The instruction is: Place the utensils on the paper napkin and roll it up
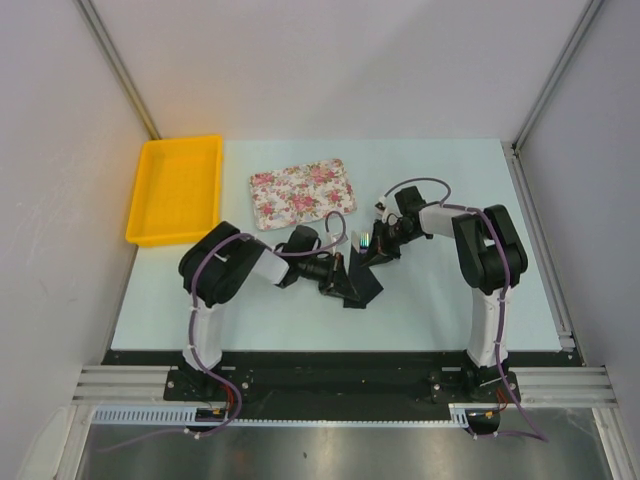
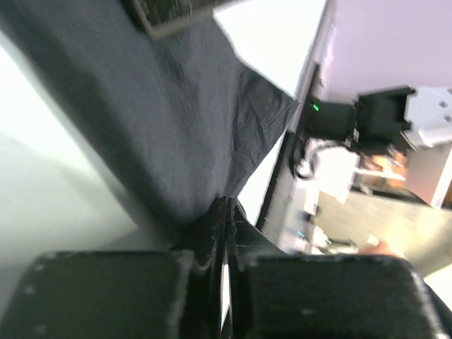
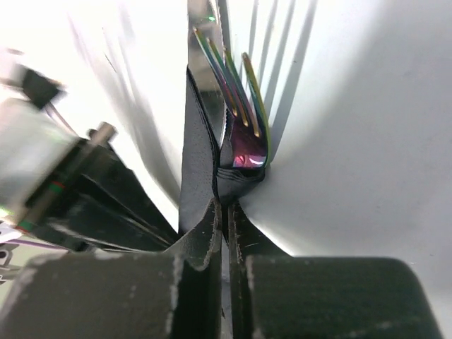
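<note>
From above, the black paper napkin [image 1: 358, 284] was seen bunched up at mid-table, just in front of the floral tray [image 1: 300, 192], with the left gripper [image 1: 336, 276] and right gripper [image 1: 376, 246] met on it. At the left wrist, the jaws were seen clamped on a napkin fold. At the right wrist, the jaws were seen pinched on the napkin's edge, with a fork [image 3: 242, 106] wrapped inside and its tines protruding.

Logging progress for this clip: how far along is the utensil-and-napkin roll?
Done: the fork sits wrapped in the black napkin, tines poking out. In hand: the left gripper and right gripper are both shut on the napkin's folds. Left: it looks loosely folded, not yet a finished roll; any second utensil is hard to make out.
</note>
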Action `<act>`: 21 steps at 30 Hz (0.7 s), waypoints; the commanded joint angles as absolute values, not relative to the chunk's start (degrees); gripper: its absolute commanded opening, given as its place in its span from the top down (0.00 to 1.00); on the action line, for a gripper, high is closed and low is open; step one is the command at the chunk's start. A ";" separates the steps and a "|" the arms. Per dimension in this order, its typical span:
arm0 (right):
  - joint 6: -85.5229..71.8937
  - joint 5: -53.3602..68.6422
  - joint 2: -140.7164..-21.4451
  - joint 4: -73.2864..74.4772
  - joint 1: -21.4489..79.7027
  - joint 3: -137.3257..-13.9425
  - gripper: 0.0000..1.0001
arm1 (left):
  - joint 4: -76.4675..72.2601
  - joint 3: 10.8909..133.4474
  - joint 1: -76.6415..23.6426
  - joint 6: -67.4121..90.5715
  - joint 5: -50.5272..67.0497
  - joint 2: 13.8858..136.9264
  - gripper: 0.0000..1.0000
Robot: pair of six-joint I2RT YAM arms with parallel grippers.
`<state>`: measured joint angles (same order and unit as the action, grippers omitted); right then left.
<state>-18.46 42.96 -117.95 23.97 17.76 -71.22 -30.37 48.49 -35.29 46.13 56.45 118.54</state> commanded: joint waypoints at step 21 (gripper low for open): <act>-11.79 48.87 -100.20 20.56 16.61 -74.61 1.00 | 14.33 61.79 -20.22 -8.62 24.01 68.40 0.00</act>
<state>-15.27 45.87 -106.28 21.10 16.16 -71.20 11.22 60.01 -20.53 0.14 32.80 75.09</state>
